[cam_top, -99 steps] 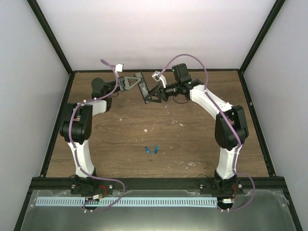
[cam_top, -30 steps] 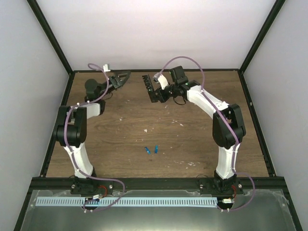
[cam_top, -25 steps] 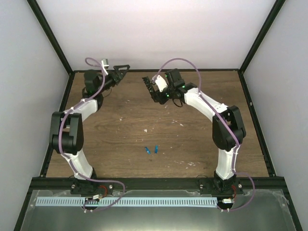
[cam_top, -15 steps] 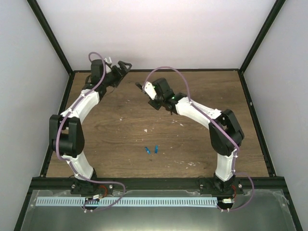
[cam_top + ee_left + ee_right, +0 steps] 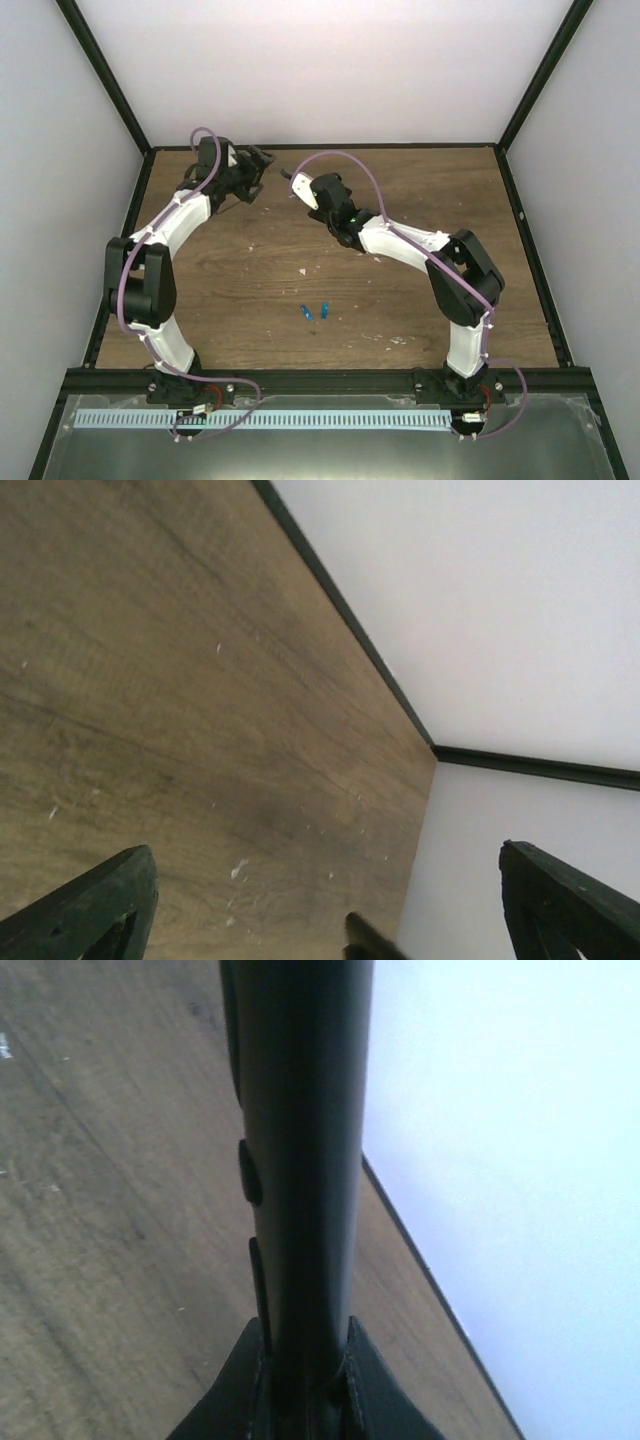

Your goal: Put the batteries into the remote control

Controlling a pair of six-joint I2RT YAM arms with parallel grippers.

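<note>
The slim black remote control (image 5: 300, 1160) sticks straight out from my right gripper (image 5: 305, 1385), whose fingers are shut on its near end. From above, the right gripper (image 5: 296, 181) hangs over the back middle of the table, with only the remote's dark tip (image 5: 288, 174) showing. My left gripper (image 5: 257, 168) is just to its left, apart from the remote. In the left wrist view that gripper (image 5: 330, 920) stands wide open with nothing between its fingers (image 5: 90, 910). The two blue batteries (image 5: 307, 312) (image 5: 325, 311) lie side by side on the wood, well in front of both grippers.
Pale specks of debris (image 5: 304, 270) dot the wooden table (image 5: 400, 290). A black frame rail (image 5: 400, 146) and white walls close off the back and sides. A small dark tip (image 5: 365, 940) shows at the bottom of the left wrist view; I cannot tell what it is.
The left gripper let go of the remote, drew away to the back left and turned back toward it. The right gripper closed on the remote and turned with it.
</note>
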